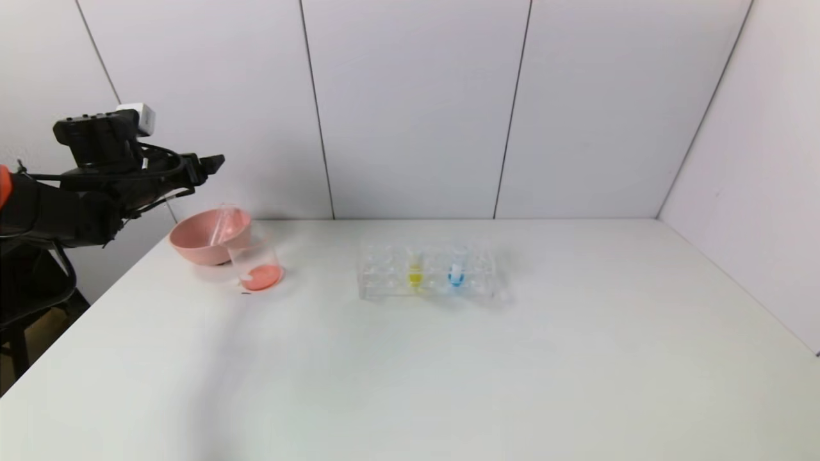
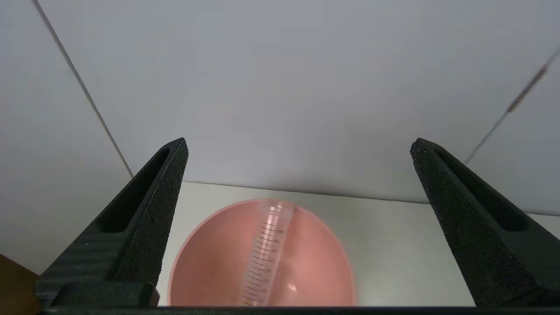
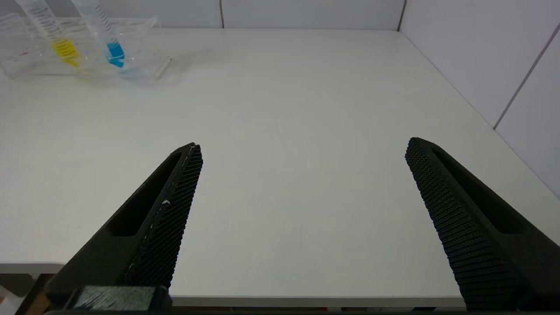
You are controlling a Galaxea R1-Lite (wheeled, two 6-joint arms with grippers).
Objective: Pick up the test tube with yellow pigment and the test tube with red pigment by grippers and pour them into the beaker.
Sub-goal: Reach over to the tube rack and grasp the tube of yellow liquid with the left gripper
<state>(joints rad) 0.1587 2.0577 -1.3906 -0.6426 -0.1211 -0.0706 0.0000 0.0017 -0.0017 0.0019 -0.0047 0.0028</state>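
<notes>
The test tube with yellow pigment [image 1: 415,272] stands in the clear rack [image 1: 384,282] mid-surface, beside a blue-liquid tube [image 1: 456,272]. An emptied clear tube [image 2: 267,253] lies tilted in the pink bowl [image 1: 198,240]; the beaker [image 1: 256,266] just beside it holds red-orange liquid. The left gripper [image 2: 297,148] hovers above the bowl, jaws released. The right gripper [image 3: 302,148] hangs over the surface's near edge, jaws spread, grasping nothing
</notes>
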